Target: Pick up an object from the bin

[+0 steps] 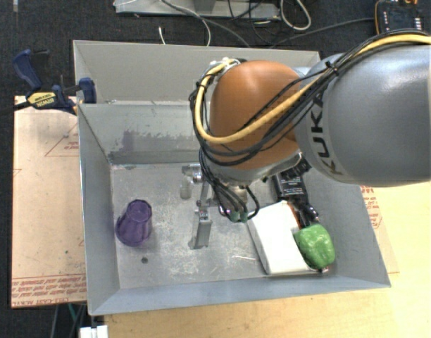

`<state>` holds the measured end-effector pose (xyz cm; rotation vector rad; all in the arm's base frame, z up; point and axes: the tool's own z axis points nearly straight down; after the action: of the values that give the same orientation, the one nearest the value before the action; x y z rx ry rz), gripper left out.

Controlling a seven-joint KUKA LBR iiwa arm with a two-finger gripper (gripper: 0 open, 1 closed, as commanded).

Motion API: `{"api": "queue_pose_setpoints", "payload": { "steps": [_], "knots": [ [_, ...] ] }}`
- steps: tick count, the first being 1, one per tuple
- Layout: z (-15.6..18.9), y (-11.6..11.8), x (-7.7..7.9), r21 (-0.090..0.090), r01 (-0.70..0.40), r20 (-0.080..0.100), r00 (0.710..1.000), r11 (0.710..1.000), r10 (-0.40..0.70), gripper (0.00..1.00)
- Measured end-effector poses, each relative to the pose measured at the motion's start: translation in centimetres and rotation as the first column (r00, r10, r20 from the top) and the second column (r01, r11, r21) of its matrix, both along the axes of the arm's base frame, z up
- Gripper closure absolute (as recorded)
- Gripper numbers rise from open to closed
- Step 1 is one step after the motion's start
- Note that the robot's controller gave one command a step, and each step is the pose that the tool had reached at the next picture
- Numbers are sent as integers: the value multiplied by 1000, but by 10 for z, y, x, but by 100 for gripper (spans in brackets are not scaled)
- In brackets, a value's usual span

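1. Purple cup (134,222) seemed to lie on its side near the left wall of the bin (96,203). A white block (277,243) lay at the lower right, with a green lumpy thing (315,246) touching its right end. We judged that any of these 3 could serve as the pick.
2. We saw the gripper (200,220) hanging low over bare floor between the cup and the block, touching neither, with nothing in its grasp. We could not tell whether it was released or clenched, since the orange cover (251,111) and the cables (222,136) hid its upper part.
3. Risk 1, in our judgement: a descent from that spot would meet only the metal floor, and closing there would bring up nothing.
4. Risk 2: the cup looked round, so a push on 1 side could roll it against the wall, where a grip would be harder.
5. Risk 3: the block looked wide and flat. A grip across its broad face could slip off, and a nudge could shove the green thing deeper into the corner.
6. Risk 4: the bulky cover hung close above the block, so we doubted that a grasp made there could be seen, and a miss might go unnoticed
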<state>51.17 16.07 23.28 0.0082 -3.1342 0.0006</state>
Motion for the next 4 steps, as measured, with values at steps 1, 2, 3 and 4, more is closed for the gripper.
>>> {"api": "queue_pose_setpoints", "payload": {
  "steps": [1,2,3,4],
  "knots": [
    [4,-1,2,1,5,8,1000,1000,-5,0],
    [-103,48,-4,3,171,9,985,985,-171,0],
    [-72,80,13,6,83,20,996,997,-83,0],
    [-112,89,-5,-6,254,7,967,967,-254,0]
  ]
}}
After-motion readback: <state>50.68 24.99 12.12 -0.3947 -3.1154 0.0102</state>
